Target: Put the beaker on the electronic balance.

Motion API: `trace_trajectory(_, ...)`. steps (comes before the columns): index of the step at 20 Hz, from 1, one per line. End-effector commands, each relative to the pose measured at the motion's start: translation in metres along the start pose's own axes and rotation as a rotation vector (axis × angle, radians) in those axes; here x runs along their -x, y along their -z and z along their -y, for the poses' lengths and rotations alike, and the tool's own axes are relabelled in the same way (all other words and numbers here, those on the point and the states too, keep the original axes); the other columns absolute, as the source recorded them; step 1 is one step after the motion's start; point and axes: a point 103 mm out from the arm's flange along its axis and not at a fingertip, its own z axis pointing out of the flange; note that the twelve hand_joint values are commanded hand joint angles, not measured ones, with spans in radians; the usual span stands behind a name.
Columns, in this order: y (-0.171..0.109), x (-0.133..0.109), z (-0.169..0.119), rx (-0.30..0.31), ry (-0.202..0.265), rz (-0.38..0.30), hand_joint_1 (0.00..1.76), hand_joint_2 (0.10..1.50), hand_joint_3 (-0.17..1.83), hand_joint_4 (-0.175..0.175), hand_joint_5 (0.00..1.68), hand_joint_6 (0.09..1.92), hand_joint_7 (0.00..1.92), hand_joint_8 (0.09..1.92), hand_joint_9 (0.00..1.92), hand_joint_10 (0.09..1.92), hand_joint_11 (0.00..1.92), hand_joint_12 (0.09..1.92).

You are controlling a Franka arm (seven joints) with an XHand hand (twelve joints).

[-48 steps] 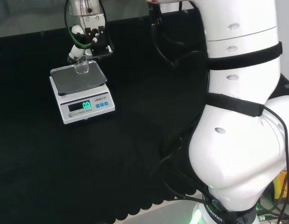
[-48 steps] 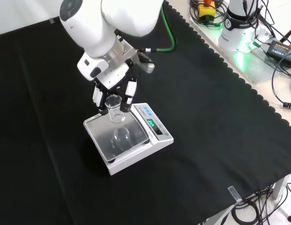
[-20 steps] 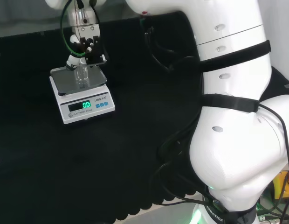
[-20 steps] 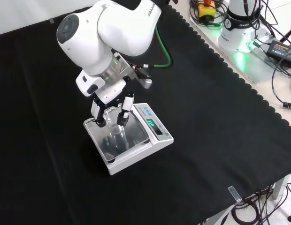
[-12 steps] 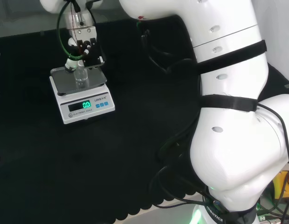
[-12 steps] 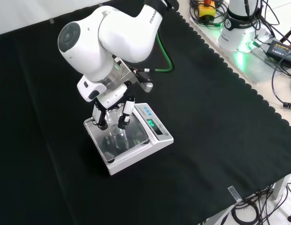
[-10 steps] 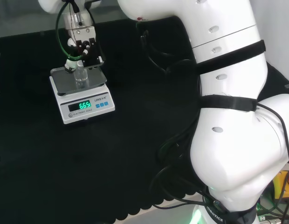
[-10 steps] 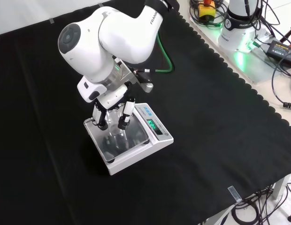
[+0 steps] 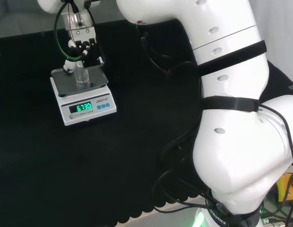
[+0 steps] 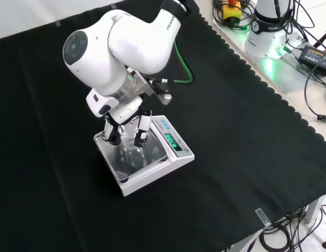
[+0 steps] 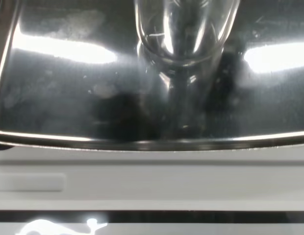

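Observation:
A small clear glass beaker (image 9: 81, 75) stands upright on the steel pan of the white electronic balance (image 9: 66, 86), at the far left of the cloth in the head view. The hand (image 9: 84, 46) reaches down from above, and its black and white fingers (image 10: 141, 134) curl on both sides of the beaker (image 10: 127, 150). The balance (image 10: 148, 175) has its green display lit. In the wrist view the beaker's base (image 11: 184, 34) rests on the shiny pan (image 11: 63, 103), and its reflection shows below it.
Black cloth surrounds the balance on all sides. The arm's big white links (image 9: 231, 118) take up the right of the head view. Cables and a power unit (image 10: 315, 52) lie beyond the cloth's scalloped edge at the front view's top right.
The hand has come down and set the beaker on the pan. The balance's green figures have changed over the last half second. The arm has leaned slightly further over the balance.

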Motion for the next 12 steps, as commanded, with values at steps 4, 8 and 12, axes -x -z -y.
trace_trajectory(4,0.004,-0.001,0.001,0.005,0.020,0.001,0.52,0.88,-0.17,-0.072,0.34,0.77,0.48,0.90,0.49,0.76,0.51,1.34)
trace_trajectory(8,0.015,0.005,0.008,0.058,0.024,-0.018,0.42,0.82,-0.13,-0.067,0.27,0.56,0.22,0.85,0.12,0.91,0.19,1.49)
trace_trajectory(12,0.038,0.021,0.031,0.134,0.013,-0.027,0.40,0.81,-0.10,-0.068,0.26,0.47,0.19,0.84,0.07,0.94,0.16,1.50)
